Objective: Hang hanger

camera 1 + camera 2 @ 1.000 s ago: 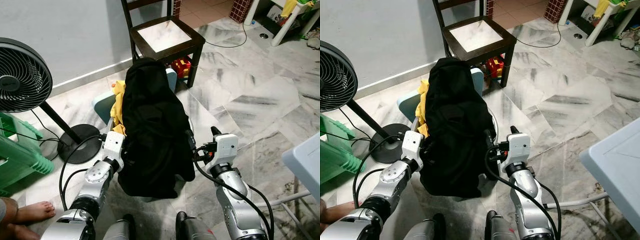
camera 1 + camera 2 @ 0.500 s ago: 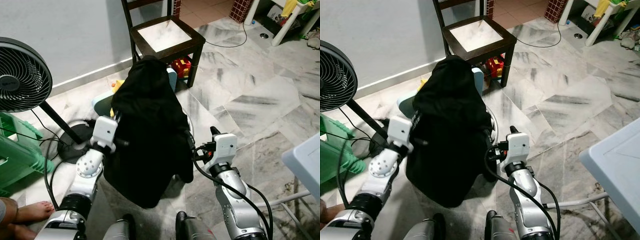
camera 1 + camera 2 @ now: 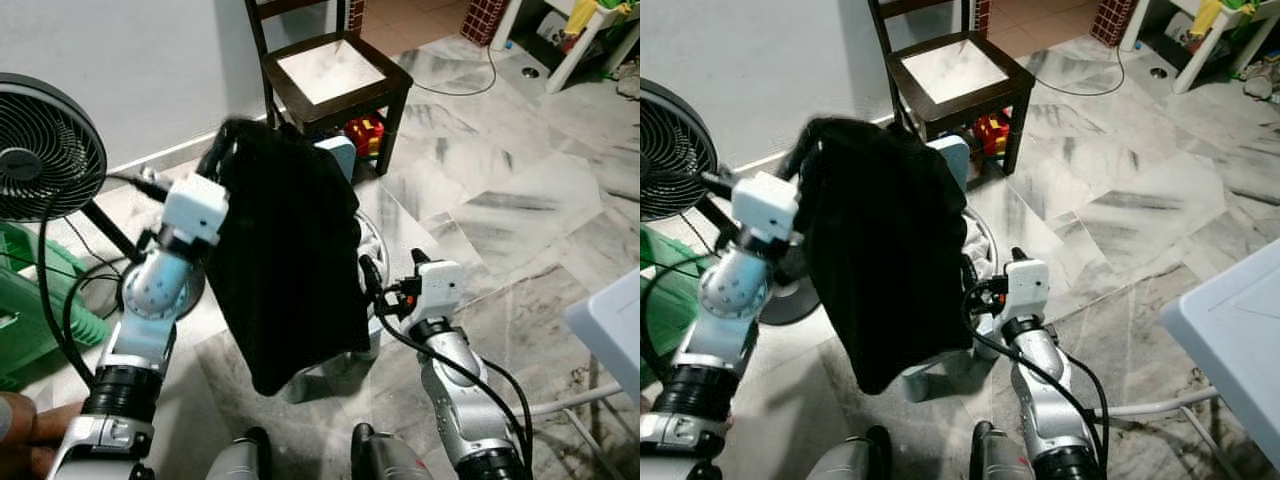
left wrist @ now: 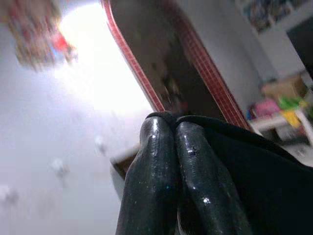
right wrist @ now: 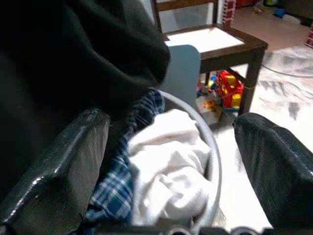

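One black garment point(image 3: 285, 270) is held up left of centre, pinched at its top edge by the clenched left gripper point(image 4: 173, 147). Behind it a grey basket point(image 5: 212, 161) holds white and blue-plaid laundry point(image 5: 156, 191). Right gripper point(image 5: 171, 161) is spread open at the basket rim. Open marble floor point(image 3: 520, 190) lies right.

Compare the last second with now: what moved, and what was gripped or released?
The left end effector, shut on the black garment, has risen and swung toward the fan, lifting one edge of the garment. The right end effector now stands open beside the basket, apart from the cloth it was against. The chair and fan stayed put.
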{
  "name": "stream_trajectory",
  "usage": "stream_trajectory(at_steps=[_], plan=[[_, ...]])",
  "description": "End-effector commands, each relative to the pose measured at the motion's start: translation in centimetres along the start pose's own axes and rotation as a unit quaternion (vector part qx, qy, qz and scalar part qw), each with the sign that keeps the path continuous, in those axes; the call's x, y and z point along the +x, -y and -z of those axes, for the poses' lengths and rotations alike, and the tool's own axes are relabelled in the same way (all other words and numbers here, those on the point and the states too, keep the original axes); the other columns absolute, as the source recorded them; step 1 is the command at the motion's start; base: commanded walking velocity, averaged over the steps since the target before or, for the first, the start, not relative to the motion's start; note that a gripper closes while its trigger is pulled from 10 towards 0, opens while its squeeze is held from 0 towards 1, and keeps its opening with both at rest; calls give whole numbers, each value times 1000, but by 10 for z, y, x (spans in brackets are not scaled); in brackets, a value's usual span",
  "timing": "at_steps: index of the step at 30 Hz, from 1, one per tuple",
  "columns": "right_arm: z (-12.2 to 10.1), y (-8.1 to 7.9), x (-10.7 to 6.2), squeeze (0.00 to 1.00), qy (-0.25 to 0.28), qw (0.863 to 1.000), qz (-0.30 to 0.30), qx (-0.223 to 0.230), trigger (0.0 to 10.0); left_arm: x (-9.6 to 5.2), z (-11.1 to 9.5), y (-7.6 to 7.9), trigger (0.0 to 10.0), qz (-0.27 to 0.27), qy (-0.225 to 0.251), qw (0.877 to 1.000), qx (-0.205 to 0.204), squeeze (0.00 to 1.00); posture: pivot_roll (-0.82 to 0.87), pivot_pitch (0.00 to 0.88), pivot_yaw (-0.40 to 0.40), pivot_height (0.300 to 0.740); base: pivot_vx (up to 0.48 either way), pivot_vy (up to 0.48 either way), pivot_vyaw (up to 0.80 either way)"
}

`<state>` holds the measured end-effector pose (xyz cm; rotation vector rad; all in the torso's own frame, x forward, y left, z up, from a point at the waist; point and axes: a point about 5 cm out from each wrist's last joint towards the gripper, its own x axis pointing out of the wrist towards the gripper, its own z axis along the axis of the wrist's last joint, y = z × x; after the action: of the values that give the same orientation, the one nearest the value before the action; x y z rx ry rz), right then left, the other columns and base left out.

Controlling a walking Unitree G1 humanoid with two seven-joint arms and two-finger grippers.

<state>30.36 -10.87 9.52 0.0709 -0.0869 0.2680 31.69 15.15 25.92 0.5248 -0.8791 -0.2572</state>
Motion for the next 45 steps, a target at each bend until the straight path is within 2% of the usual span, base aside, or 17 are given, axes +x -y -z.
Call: stream_trajectory(at_steps=[1, 5, 11, 13, 14, 17, 18, 21, 22, 25, 32, 33, 34, 35, 36, 38, 45], plan=[[5, -1, -1, 0, -6, 1000, -1, 1, 10000, 4, -13, -8, 0, -8, 19, 1000, 7, 0, 90, 180, 15, 740, 0, 0, 0], [5, -2, 1, 0, -4, 1000, -1, 1, 10000, -16, -1, -1, 0, -11, -34, 999, -24, 0, 90, 180, 19, 740, 0, 0, 0], [9, -1, -3, 0, -5, 1000, 2, 1, 10000, -87, 29, 29, 0, 2, -175, 982, -74, 0, 85, 190, 19, 740, 0, 0, 0], [10, -1, -4, 0, -6, 1000, 2, 0, 10000, -95, 32, 33, 0, 8, -190, 979, -78, 0, 85, 192, 18, 740, 0, 0, 0], [11, 0, -4, 0, -7, 1000, 2, -1, 10000, -123, 44, 42, 0, 12, -256, 962, -95, 0, 84, 194, 16, 740, 0, 0, 0], [11, 0, -3, 0, -6, 1000, 2, -1, 10000, -146, 52, 49, 0, 14, -310, 945, -107, 0, 85, 195, 13, 740, 0, 0, 0], [10, 0, -3, 0, -6, 1000, 1, -2, 10000, -172, 65, 57, 0, 19, -374, 919, -127, 0, 85, 195, 13, 740, 0, 0, 0], [10, 0, -2, 0, -5, 1000, 0, -3, 10000, -194, 74, 62, 0, 7, -428, 891, -151, 0, 80, 198, 7, 740, 0, 0, 0], [9, 1, -1, 0, -5, 1000, -1, -5, 10000, -207, 80, 66, 0, -3, -463, 869, -172, 0, 79, 201, 5, 740, 0, 0, 0], [9, 1, -2, 0, -4, 1000, -2, -7, 10000, -217, 84, 73, 0, 6, -489, 853, -184, 0, 75, 203, 1, 740, 0, 0, 0], [10, 3, -3, 0, -6, 1000, -2, -12, 10000, -212, 95, 82, 0, 33, -492, 852, -177, 0, 65, 206, 0, 740, 0, 0, 0], [10, 3, -3, 0, -7, 1000, -2, -12, 10000, -208, 97, 83, 4431, 49, -487, 857, -161, 0, 61, 208, 2, 740, 0, 0, 0], [10, 3, -4, 0, -7, 1000, -2, -13, 10000, -207, 97, 83, 4431, 57, -484, 860, -152, 0, 61, 208, 2, 740, 0, 0, 0], [11, 2, -4, 0, -8, 1000, -2, -13, 10000, -201, 98, 82, 10000, 67, -472, 867, -142, 0, 59, 209, 3, 740, 0, 0, 0], [11, 2, -5, 0, -9, 1000, -2, -13, 10000, -192, 97, 80, 10000, 76, -455, 878, -127, 847, 55, 212, 5, 740, 0, 0, 0], [12, 2, -6, 0, -9, 1000, -1, -13, 10000, -182, 95, 76, 10000, 85, -437, 890, -98, 1000, 53, 212, 7, 740, 0, 0, 0], [14, 3, -9, 0, -13, 1000, 4, -15, 10000, -142, 70, 85, 10000, 148, -313, 935, -74, 1000, 41, 220, 11, 740, 0, 0, 0]])
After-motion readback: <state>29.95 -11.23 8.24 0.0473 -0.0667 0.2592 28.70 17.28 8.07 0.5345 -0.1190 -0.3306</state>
